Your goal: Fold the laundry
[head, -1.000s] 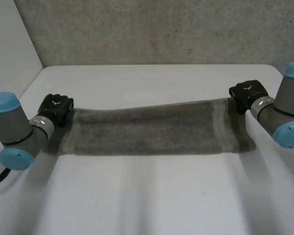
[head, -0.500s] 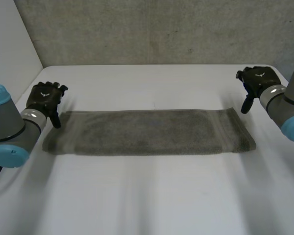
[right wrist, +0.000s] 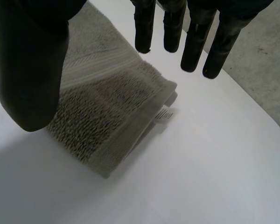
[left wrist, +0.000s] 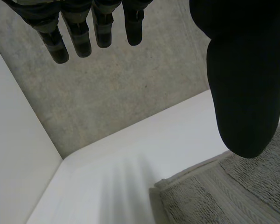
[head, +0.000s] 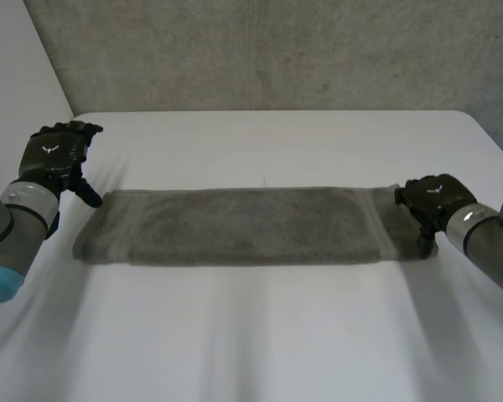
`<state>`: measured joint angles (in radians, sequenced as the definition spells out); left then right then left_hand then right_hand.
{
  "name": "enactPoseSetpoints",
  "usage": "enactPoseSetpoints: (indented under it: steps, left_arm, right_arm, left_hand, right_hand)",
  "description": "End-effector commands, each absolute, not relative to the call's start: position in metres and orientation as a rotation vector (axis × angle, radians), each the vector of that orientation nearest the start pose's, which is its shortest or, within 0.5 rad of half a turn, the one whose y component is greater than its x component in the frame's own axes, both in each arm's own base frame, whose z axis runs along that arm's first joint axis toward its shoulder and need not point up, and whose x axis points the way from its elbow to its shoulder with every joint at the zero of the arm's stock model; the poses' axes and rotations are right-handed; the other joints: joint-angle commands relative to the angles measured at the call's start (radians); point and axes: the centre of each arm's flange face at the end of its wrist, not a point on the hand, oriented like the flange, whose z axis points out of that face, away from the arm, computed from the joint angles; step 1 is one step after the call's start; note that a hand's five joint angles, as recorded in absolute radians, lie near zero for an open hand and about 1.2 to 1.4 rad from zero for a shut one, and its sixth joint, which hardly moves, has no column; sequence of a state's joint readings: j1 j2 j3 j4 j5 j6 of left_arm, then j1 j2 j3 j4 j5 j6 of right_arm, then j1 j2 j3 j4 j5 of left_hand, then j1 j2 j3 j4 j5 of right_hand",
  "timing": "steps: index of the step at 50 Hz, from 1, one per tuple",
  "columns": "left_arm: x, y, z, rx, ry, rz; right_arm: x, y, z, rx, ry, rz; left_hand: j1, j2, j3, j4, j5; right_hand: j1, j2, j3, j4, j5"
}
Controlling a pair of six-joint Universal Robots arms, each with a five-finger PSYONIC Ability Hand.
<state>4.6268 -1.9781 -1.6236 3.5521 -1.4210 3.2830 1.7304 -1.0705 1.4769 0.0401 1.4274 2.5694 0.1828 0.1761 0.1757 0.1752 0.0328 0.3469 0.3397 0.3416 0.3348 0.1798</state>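
the towel [head: 243, 224], a second ago held stretched by its far corners, now lies flat and released, the left hand [head: 54, 155] drawn away from its left end, the right hand [head: 432, 201] lowered open-fingered over its right end.

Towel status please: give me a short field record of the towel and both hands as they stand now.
towel: grey, folded into a long strip, lying flat across the table
left hand: open, fingers straight, holding nothing, at the towel's left end
right hand: open, fingers straight, over the towel's right end, gripping nothing
right-end corner: stacked layers visible under the right hand, small white label sticking out
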Motion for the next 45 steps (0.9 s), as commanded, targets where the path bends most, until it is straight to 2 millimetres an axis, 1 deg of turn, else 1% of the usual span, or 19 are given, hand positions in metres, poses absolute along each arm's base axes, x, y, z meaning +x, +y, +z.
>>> enactPoseSetpoints:
  steps: [1, 5, 8, 10, 11, 12, 13, 14, 22, 27, 29, 33, 34, 35, 36, 37, 38, 42, 45]
  left_arm:
    - [-0.176, -0.362, 0.186, 0.429, 2.244, -2.248]
    - [-0.177, -0.363, 0.183, 0.435, 2.221, -2.268]
    - [-0.177, -0.363, 0.183, 0.437, 2.218, -2.269]
    - [-0.178, -0.362, 0.182, 0.440, 2.214, -2.272]
    - [-0.178, -0.362, 0.182, 0.440, 2.214, -2.272]
    - [-0.178, -0.361, 0.182, 0.442, 2.216, -2.271]
    - [-0.178, -0.361, 0.182, 0.440, 2.217, -2.272]
    - [-0.178, -0.361, 0.182, 0.440, 2.217, -2.272]
    - [-0.179, -0.361, 0.181, 0.444, 2.218, -2.270]
    - [-0.178, -0.362, 0.182, 0.442, 2.216, -2.271]
    - [-0.178, -0.362, 0.182, 0.442, 2.213, -2.275]
    - [-0.178, -0.362, 0.183, 0.440, 2.208, -2.277]
    - [-0.178, -0.362, 0.183, 0.440, 2.208, -2.277]
    - [-0.178, -0.362, 0.183, 0.440, 2.208, -2.277]
    - [-0.178, -0.362, 0.182, 0.440, 2.210, -2.276]
    - [-0.178, -0.362, 0.182, 0.440, 2.210, -2.276]
    - [-0.178, -0.362, 0.182, 0.441, 2.209, -2.275]
    - [-0.178, -0.363, 0.182, 0.441, 2.209, -2.275]
    - [-0.178, -0.362, 0.182, 0.441, 2.209, -2.278]
  right_arm:
    - [0.199, -0.331, 0.144, -1.087, 2.481, -1.790]
    - [0.198, -0.333, 0.137, -1.080, 2.479, -1.796]
    - [0.198, -0.333, 0.130, -1.084, 2.497, -1.764]
    - [0.196, -0.333, 0.126, -1.082, 2.507, -1.752]
    - [0.196, -0.333, 0.126, -1.082, 2.507, -1.752]
    - [0.194, -0.335, 0.126, -1.077, 2.517, -1.750]
    - [0.194, -0.335, 0.126, -1.077, 2.517, -1.749]
    - [0.190, -0.338, 0.125, -1.076, 2.529, -1.754]
    - [0.172, -0.349, 0.128, -1.104, 2.582, -1.787]
    - [0.159, -0.355, 0.127, -1.192, 2.630, -1.793]
    - [0.146, -0.360, 0.127, -1.225, 2.667, -1.784]
    - [0.142, -0.361, 0.129, -1.206, 2.672, -1.784]
    - [0.144, -0.360, 0.131, -1.195, 2.651, -1.797]
    - [0.146, -0.359, 0.134, -1.176, 2.616, -1.814]
    - [0.147, -0.359, 0.134, -1.175, 2.616, -1.814]
    - [0.150, -0.357, 0.140, -1.144, 2.555, -1.822]
    - [0.155, -0.355, 0.144, -1.113, 2.490, -1.822]
    - [0.168, -0.347, 0.150, -1.008, 2.294, -1.751]
    - [0.174, -0.344, 0.150, -0.997, 2.212, -1.704]
  left_hand:
    - [0.004, 0.011, 0.011, 0.012, -0.020]
    - [0.007, 0.014, 0.014, 0.015, -0.017]
    - [0.007, 0.014, 0.014, 0.015, -0.017]
    - [0.007, 0.014, 0.014, 0.015, -0.017]
    - [0.007, 0.014, 0.014, 0.015, -0.017]
    - [0.007, 0.014, 0.014, 0.015, -0.017]
    - [0.007, 0.014, 0.014, 0.015, -0.017]
    - [0.007, 0.014, 0.014, 0.015, -0.017]
    - [0.007, 0.014, 0.014, 0.015, -0.017]
    - [0.007, 0.014, 0.014, 0.015, -0.017]
    - [0.007, 0.014, 0.014, 0.015, -0.017]
    - [0.007, 0.014, 0.014, 0.015, -0.017]
    - [0.004, 0.011, 0.011, 0.012, -0.020]
    - [0.004, 0.011, 0.011, 0.012, -0.020]
    - [0.004, 0.011, 0.011, 0.012, -0.020]
    - [0.004, 0.011, 0.011, 0.012, -0.020]
    - [0.004, 0.011, 0.011, 0.012, -0.020]
    - [0.004, 0.011, 0.011, 0.012, -0.020]
    - [0.004, 0.011, 0.011, 0.012, -0.020]
  right_hand:
    - [0.161, 0.168, 0.166, 0.173, 0.153]
    - [0.255, 0.262, 0.260, 0.267, 0.247]
    - [0.413, 0.420, 0.419, 0.425, 0.406]
    - [0.679, 0.686, 0.685, 0.691, 0.672]
    - [0.680, 0.688, 0.686, 0.693, 0.673]
    - [0.840, 0.848, 0.846, 0.852, 0.833]
    - [0.842, 0.849, 0.847, 0.854, 0.834]
    - [1.047, 1.054, 1.053, 1.059, 1.040]
    - [1.049, 1.057, 1.055, 1.061, 1.042]
    - [1.049, 1.057, 1.055, 1.061, 1.042]
    - [1.049, 1.057, 1.055, 1.061, 1.042]
    - [1.049, 1.057, 1.055, 1.061, 1.042]
    - [0.925, 0.933, 0.931, 0.938, 0.918]
    - [0.567, 0.574, 0.572, 0.579, 0.559]
    - [0.563, 0.570, 0.568, 0.575, 0.556]
    - [0.188, 0.195, 0.193, 0.200, 0.181]
    - [0.007, 0.014, 0.012, 0.019, 0.000]
    - [0.002, 0.009, 0.008, 0.014, -0.005]
    - [0.037, 0.045, 0.043, 0.049, 0.030]
